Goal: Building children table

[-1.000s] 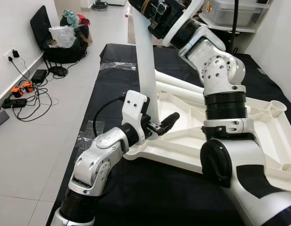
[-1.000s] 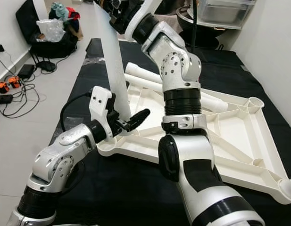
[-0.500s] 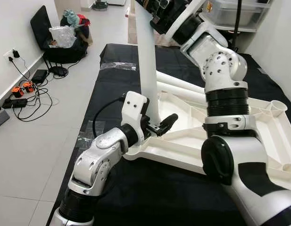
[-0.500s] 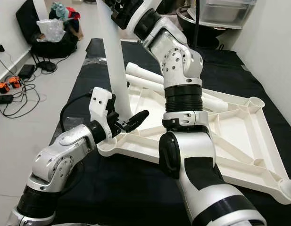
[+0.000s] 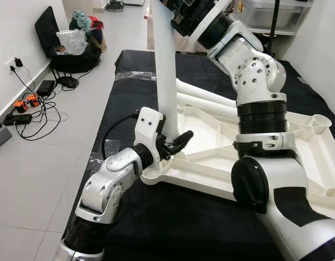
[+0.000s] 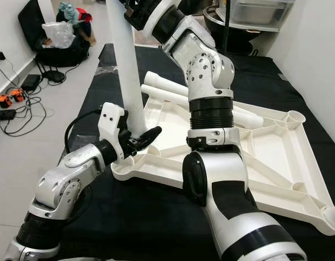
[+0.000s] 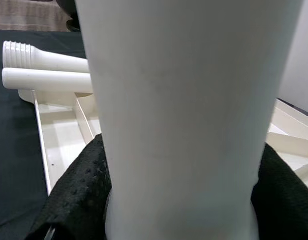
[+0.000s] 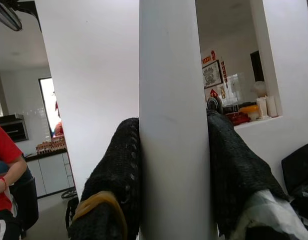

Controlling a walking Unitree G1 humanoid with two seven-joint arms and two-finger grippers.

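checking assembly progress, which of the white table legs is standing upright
The leg gripped by both end effectors, left low, right high, at the upturned tabletop's near-left corner. The other two legs lie flat behind it.

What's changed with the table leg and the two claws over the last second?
The white table leg has swung more upright, its top carried slightly toward the robot's right by the right claw. The left claw slid left with the leg's lower end, closing tighter around it near the corner of the upturned tabletop. Both claws stay on the leg; the two spare legs have not moved.
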